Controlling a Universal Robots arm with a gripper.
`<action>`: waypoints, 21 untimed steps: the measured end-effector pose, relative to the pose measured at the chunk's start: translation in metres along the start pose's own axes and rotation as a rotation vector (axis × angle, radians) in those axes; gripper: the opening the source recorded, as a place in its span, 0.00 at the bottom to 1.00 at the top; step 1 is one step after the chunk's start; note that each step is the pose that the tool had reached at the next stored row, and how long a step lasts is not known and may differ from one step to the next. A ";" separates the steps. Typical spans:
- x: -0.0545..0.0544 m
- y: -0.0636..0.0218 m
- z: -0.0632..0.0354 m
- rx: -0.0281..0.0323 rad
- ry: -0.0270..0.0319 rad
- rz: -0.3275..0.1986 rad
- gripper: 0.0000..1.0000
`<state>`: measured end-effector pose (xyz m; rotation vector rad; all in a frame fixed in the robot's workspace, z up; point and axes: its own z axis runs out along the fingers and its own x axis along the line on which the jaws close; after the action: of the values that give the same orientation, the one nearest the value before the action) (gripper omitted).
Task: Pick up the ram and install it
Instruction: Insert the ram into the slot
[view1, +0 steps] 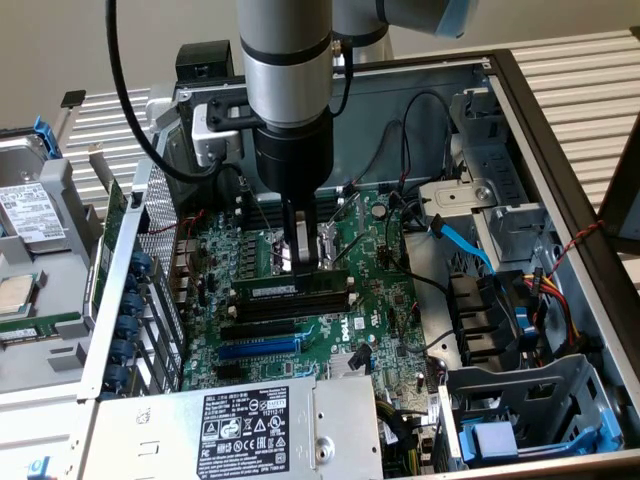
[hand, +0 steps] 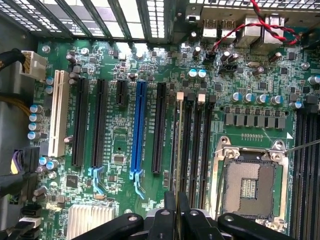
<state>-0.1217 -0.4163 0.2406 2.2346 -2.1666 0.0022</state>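
Setting: open computer case (view1: 560, 130), with the motherboard (view1: 385, 300) lying flat inside.
Gripper: (view1: 305, 262) points straight down, clenched on the ram.
Ram: (view1: 290, 289) held on edge along the black memory slots (view1: 290, 306) beside the CPU socket (hand: 250, 187); whether it is seated cannot be told.

Plain pale beige wall (view1: 560, 20) across the back, unmarked. The desk (view1: 585, 70) is a slatted surface of light grey-white ribs running side to side. It shows at the exterior view's upper right and again at the upper left. A dark panel (view1: 625, 190) cuts in at the exterior view's right edge. Light soft and even, slats bright.
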 end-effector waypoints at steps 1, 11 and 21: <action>0.000 0.0000 0.0000 -0.0001 0.0001 0.000 0.13; -0.001 0.0003 0.0016 0.0003 -0.0048 0.002 0.13; -0.001 0.0004 0.0026 0.0017 -0.0057 0.002 0.13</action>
<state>-0.1222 -0.4158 0.2380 2.2363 -2.1723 -0.0022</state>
